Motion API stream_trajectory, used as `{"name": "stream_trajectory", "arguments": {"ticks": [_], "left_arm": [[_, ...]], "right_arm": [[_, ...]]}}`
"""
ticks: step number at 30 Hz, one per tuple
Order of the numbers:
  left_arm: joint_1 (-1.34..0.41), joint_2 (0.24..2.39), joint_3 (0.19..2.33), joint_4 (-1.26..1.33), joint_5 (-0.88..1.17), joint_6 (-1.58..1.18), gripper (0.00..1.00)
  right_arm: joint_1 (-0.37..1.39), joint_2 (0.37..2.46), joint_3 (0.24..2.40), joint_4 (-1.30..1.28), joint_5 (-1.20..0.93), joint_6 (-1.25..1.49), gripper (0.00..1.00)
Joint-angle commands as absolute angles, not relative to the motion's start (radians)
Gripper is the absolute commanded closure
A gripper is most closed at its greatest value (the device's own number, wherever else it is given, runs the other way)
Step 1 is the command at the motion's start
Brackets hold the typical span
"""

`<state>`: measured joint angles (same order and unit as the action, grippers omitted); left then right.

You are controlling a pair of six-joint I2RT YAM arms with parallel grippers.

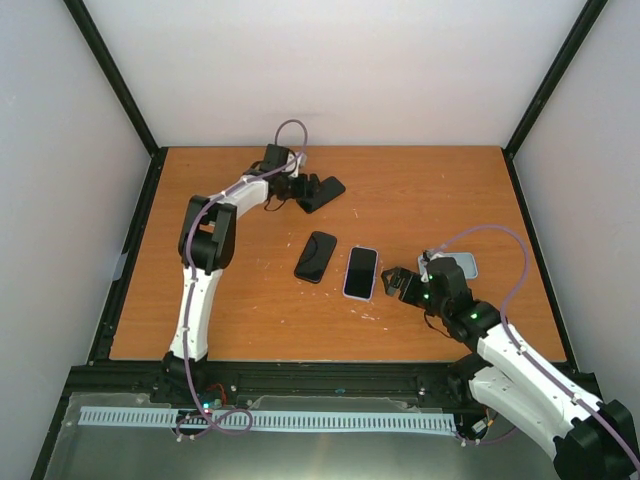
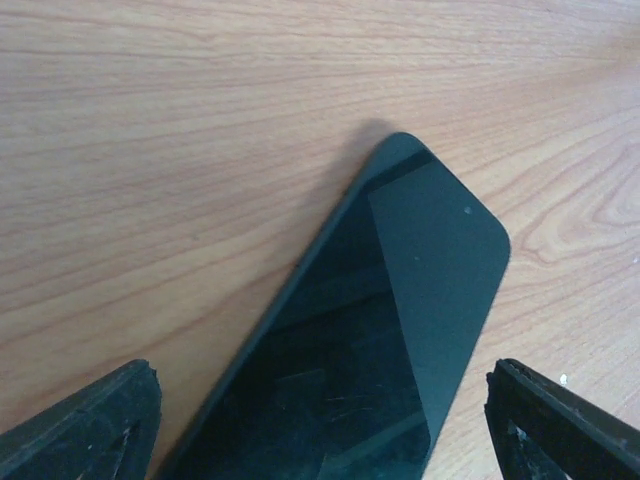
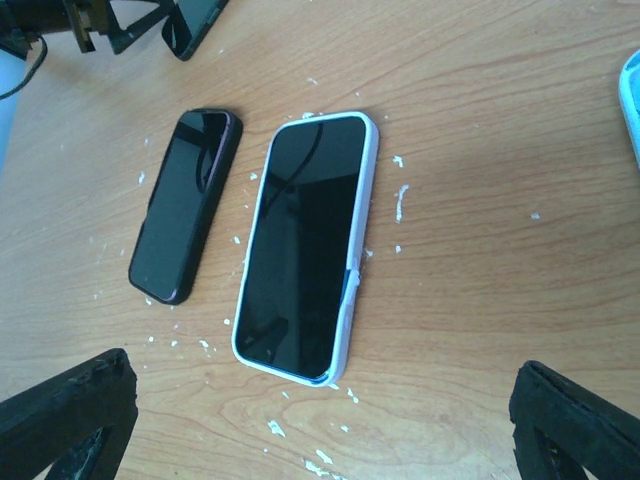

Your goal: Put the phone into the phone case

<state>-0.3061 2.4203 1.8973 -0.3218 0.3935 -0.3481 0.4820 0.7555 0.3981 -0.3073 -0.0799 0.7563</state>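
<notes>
The task looks barely begun. In the upper middle of the top view, the left gripper (image 2: pixel 320 372) has its fingers spread to either side of a bare dark phone (image 2: pixel 400 300). The phone lies flat on the wooden table (image 1: pixel 420 190), and in the left wrist view there is clear wood between it and each finger, so nothing is gripped or lifted.

At the centre of the table lie two more handsets side by side, not touching: a black one with a purplish rim (image 3: pixel 185 205) and, to its right, a phone already seated in a white case (image 3: pixel 305 255). The right gripper (image 3: pixel 322 372) hovers just to the right of the cased phone, wide open and empty.

A pale bluish case-like thing (image 1: pixel 458 266) sits at the right of the top view, beside the right arm, though I cannot tell whether it is empty.

What appears left is everything: gripping the bare phone, carrying it to a case and pressing it in.
</notes>
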Motion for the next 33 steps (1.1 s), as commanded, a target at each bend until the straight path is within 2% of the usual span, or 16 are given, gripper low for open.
{"name": "stream_trajectory", "arguments": {"ticks": [1, 12, 19, 33], "left_arm": [[-0.365, 2.396, 1.847, -0.349, 0.372, -0.320, 0.11], [-0.453, 2.388, 1.840, -0.428, 0.107, -0.310, 0.15], [-0.508, 2.401, 1.877, -0.454, 0.003, -0.279, 0.11], [-0.514, 2.507, 2.006, -0.526, -0.048, -0.232, 0.08]], "right_arm": [[0.479, 0.736, 0.412, -0.373, -0.059, 0.734, 0.00], [0.479, 0.661, 0.372, -0.398, -0.069, 0.749, 0.00], [0.478, 0.631, 0.372, -0.409, -0.064, 0.748, 0.00], [0.477, 0.619, 0.353, -0.396, -0.052, 0.776, 0.00]]}}
